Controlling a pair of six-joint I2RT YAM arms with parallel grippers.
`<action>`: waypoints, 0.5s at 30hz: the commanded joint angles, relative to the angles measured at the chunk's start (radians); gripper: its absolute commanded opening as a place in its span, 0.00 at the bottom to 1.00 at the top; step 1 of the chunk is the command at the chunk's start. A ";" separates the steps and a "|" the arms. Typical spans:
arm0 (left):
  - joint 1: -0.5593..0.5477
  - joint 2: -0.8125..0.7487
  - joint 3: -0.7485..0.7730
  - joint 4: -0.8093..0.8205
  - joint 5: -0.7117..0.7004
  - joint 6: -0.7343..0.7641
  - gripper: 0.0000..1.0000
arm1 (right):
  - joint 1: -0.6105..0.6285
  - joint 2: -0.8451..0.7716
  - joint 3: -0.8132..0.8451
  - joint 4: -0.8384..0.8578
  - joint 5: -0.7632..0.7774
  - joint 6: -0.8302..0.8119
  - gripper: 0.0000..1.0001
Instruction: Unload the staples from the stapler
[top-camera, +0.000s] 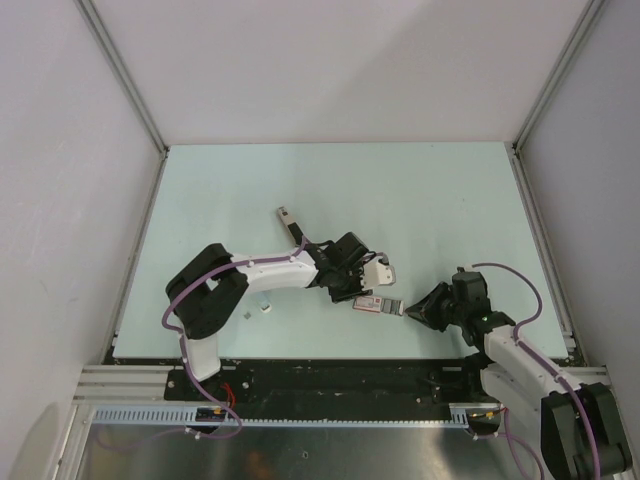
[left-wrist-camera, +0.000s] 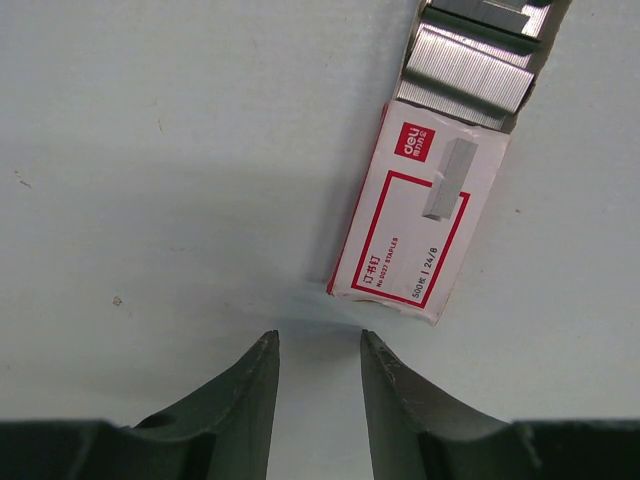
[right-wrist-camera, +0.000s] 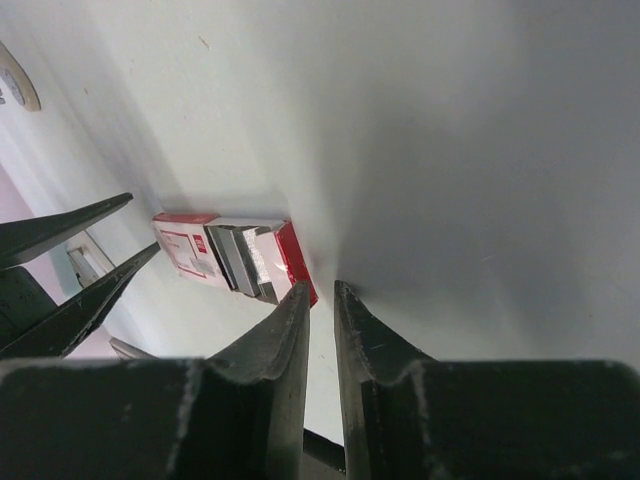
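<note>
A small elongated white-and-dark thing (top-camera: 290, 222), which looks like the stapler, lies on the table behind the left arm. No gripper touches it. The pink-and-white staple box (left-wrist-camera: 415, 225) lies flat with its far end open, and silver staple strips (left-wrist-camera: 470, 75) show inside. My left gripper (left-wrist-camera: 320, 338) hovers just short of the box's closed end, open and empty. In the right wrist view the right gripper (right-wrist-camera: 320, 288) is at the box's red open flap (right-wrist-camera: 297, 258), its fingers nearly together with nothing between them. In the top view the box (top-camera: 372, 303) sits between the left gripper (top-camera: 368, 288) and the right gripper (top-camera: 410, 312).
Two tiny pale bits (top-camera: 265, 308) lie on the table beside the left arm's base, too small to identify. White walls enclose the table on three sides. The table's near edge (top-camera: 330, 358) runs just below the box.
</note>
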 joint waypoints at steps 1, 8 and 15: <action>-0.008 0.006 0.022 0.022 -0.019 0.002 0.43 | -0.004 0.010 -0.018 0.023 -0.031 0.013 0.22; -0.009 0.008 0.024 0.021 -0.019 0.005 0.43 | -0.004 0.013 -0.021 0.043 -0.023 0.016 0.21; -0.013 0.005 0.027 0.021 -0.013 0.001 0.42 | -0.004 0.072 -0.014 0.103 -0.019 0.009 0.15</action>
